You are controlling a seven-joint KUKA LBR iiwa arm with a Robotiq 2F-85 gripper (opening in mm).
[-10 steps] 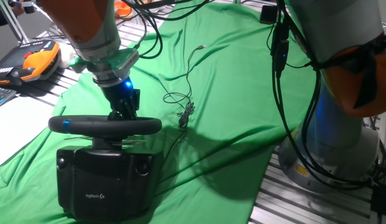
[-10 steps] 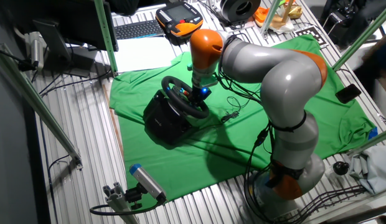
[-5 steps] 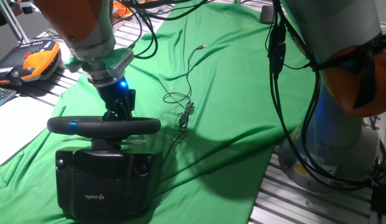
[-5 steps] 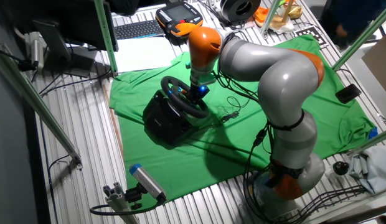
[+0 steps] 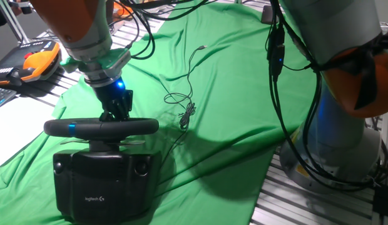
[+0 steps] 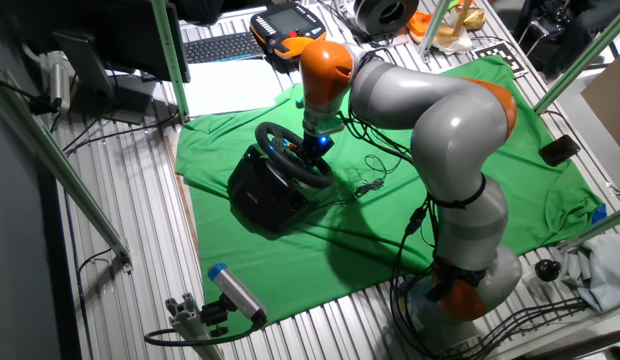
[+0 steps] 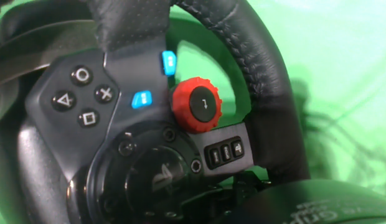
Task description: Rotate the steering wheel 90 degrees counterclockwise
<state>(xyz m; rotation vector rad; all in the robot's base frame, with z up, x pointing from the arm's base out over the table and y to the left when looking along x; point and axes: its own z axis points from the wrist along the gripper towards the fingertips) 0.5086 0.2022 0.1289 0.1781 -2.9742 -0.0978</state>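
The steering wheel (image 5: 100,127) shows edge-on as a black rim with a small blue mark (image 5: 71,129). It sits on a boxy black base (image 5: 97,181) with a white Logitech logo. It also shows in the other fixed view (image 6: 288,155). My gripper (image 5: 116,110) reaches down just behind the rim and its black fingertips are hidden by it. The gripper also shows in the other fixed view (image 6: 315,148), close to the wheel's hub. The hand view shows the hub very close, with a red dial (image 7: 201,104), blue buttons and the leather rim (image 7: 261,81). No fingers show clearly there.
A green cloth (image 5: 244,81) covers the table. A thin tangled cable (image 5: 184,106) lies to the right of the wheel. An orange and black pendant (image 5: 34,62) lies at the far left. The arm's grey base (image 5: 344,144) and hanging cables (image 5: 278,56) stand at the right.
My gripper has moved a little to the left along the rim. The wheel and its base have shifted slightly left with it, and the blue mark has moved slightly right along the rim.
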